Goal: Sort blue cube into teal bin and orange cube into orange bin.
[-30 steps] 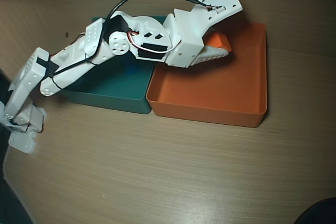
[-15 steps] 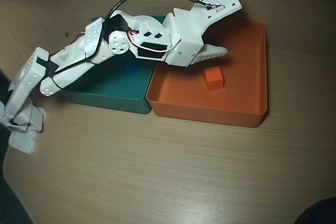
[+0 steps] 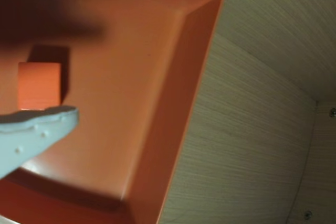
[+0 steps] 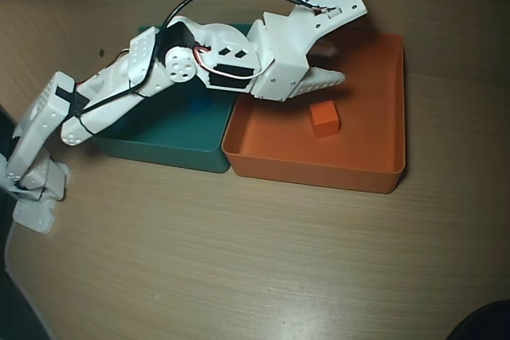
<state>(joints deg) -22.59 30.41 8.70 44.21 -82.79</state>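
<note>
The orange cube [image 4: 324, 119] lies loose on the floor of the orange bin [image 4: 374, 173], near the bin's middle. My gripper [image 4: 335, 64] hovers just above and behind the cube, open, with nothing between its jaws. In the wrist view the same orange cube [image 3: 38, 85] rests on the orange bin's floor [image 3: 131, 77], just beyond one white finger [image 3: 37, 128]. A sliver of the blue cube [image 4: 198, 103] shows inside the teal bin [image 4: 159, 145], mostly hidden under my arm.
The two bins stand side by side, touching, on a wooden table [image 4: 255, 260]. My arm's base [image 4: 32, 189] is at the left edge of the overhead view. A dark object [image 4: 486, 324] sits at the bottom right corner.
One second ago the orange cube was between the jaws. The gripper has opened and the cube now lies on the orange bin's floor. The arm has barely moved.
</note>
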